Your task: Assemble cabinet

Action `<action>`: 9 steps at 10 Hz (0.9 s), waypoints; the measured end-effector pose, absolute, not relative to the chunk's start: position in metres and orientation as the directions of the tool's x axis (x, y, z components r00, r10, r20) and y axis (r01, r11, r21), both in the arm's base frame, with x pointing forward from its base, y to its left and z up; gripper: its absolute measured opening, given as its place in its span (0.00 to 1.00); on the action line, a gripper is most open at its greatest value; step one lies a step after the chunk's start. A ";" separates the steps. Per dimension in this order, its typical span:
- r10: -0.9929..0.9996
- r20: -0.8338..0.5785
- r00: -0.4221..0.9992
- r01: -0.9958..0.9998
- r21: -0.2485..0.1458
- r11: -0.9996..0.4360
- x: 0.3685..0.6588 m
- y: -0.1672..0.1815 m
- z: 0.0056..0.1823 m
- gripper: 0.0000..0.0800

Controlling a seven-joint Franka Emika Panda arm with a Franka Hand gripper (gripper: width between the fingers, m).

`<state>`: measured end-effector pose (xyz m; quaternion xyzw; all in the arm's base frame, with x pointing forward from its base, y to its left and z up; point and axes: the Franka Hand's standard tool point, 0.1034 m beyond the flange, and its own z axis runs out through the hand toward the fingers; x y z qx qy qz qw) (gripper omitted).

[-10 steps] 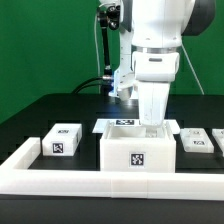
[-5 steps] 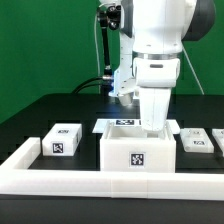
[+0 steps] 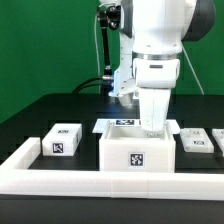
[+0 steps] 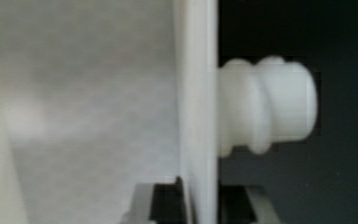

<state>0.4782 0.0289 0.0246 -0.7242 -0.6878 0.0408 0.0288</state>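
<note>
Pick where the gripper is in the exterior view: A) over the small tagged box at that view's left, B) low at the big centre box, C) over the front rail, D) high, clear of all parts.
B: the gripper is low, right at the top of the cabinet in the middle.

Lab: green backdrop (image 3: 45, 45), black table (image 3: 62, 108).

Exterior view faces the cabinet (image 3: 138, 152) front-on; wrist view sits close-up.
</note>
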 end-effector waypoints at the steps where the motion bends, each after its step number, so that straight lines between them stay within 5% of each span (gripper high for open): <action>1: 0.999 -0.019 0.051 0.994 -0.095 -0.052 0.479 0.029 0.025 0.05; 9: 1.000 -0.008 -0.014 0.997 -0.075 0.014 0.486 0.023 0.026 0.04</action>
